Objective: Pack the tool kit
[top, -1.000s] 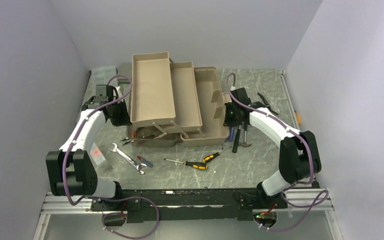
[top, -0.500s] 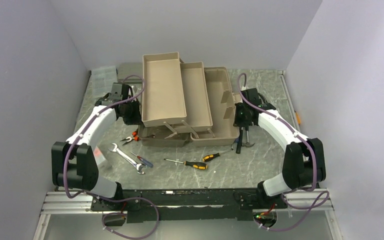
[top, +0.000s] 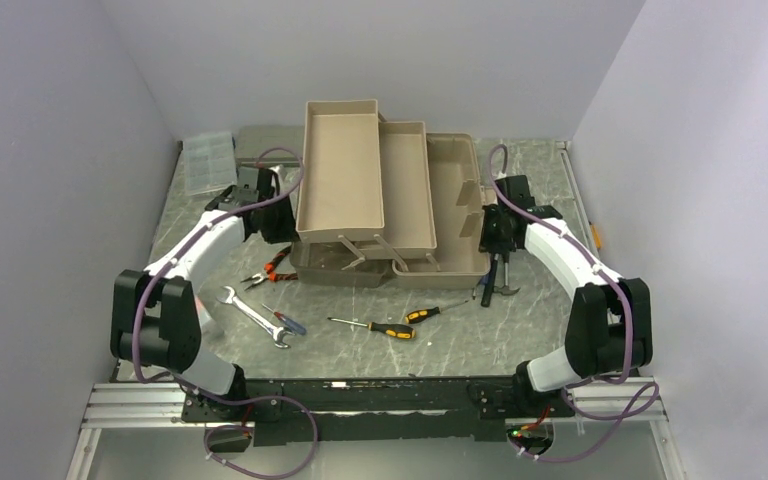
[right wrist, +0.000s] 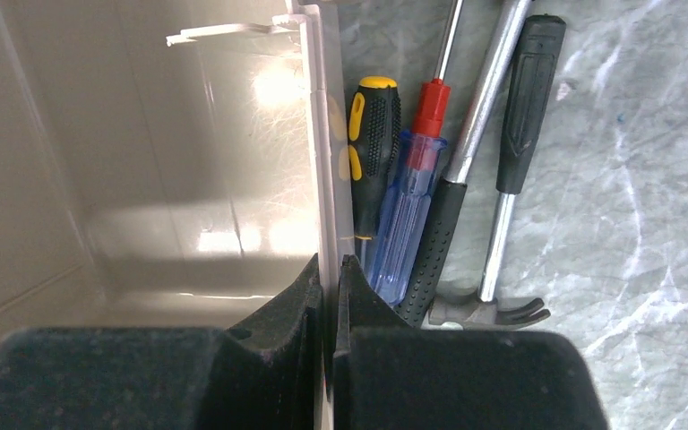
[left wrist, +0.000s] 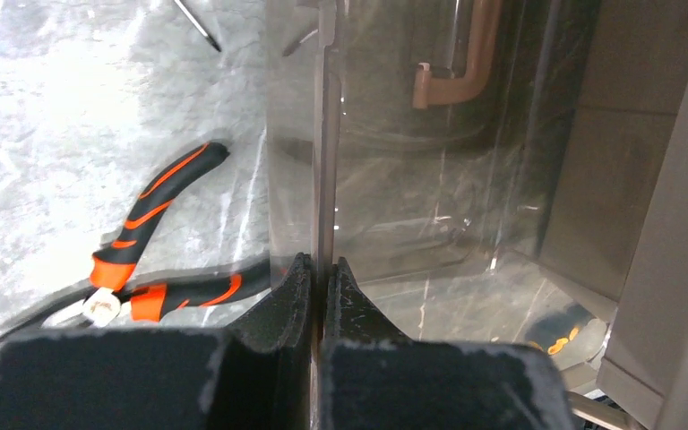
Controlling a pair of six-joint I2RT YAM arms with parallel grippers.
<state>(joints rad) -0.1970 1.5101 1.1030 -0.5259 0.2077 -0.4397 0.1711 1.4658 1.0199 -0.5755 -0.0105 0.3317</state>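
Toolbox (top: 450,200) sits mid-table (top: 540,330), open, its two trays (top: 340,170) folded out and stepped up toward the left, both bare inside.

Left gripper (left wrist: 322,269): fingers clenched on the thin edge of the smoky see-through lid (left wrist: 403,179) at the box's left side. The brown handle (left wrist: 466,63) shows through the lid.

Right gripper (right wrist: 330,264): fingers pinched tight on the upright rim of the box's right wall (right wrist: 318,134).

Loose tools on the table:
- orange-and-black pliers (left wrist: 143,260), just left of the lid, near the left gripper
- yellow-and-black screwdriver (right wrist: 372,152), blue-handled screwdriver (right wrist: 408,224) and a claw hammer (right wrist: 502,242), side by side along the right wall
- another yellow-and-black screwdriver (top: 375,328) in front of the box, well apart from it

Clear organiser box (top: 208,160) at the far left corner.
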